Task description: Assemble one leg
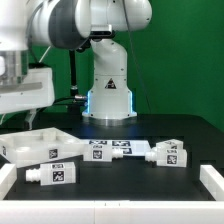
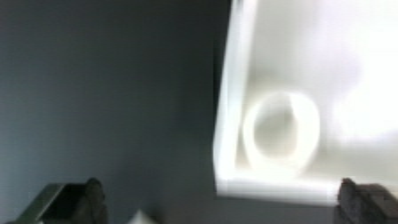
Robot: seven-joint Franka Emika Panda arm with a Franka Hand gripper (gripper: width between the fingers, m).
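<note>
A leg [image 1: 51,173], a chunky white peg with tag stickers, lies at the front on the exterior view's left. A second leg [image 1: 165,153] lies toward the right. The large flat white tray-like part [image 1: 40,145] lies at the left, and its edge with one round hole [image 2: 281,125] fills part of the wrist view. My gripper [image 1: 22,98] hangs above that part, well clear of the legs. In the wrist view my gripper [image 2: 217,205] is open and empty, its dark fingertips [image 2: 71,205] wide apart. No leg is between them.
The marker board [image 1: 115,148] lies flat between the tray-like part and the right leg. A white block [image 1: 211,180] sits at the right edge. A low white rail [image 1: 100,211] runs along the front. The robot base [image 1: 108,95] stands behind.
</note>
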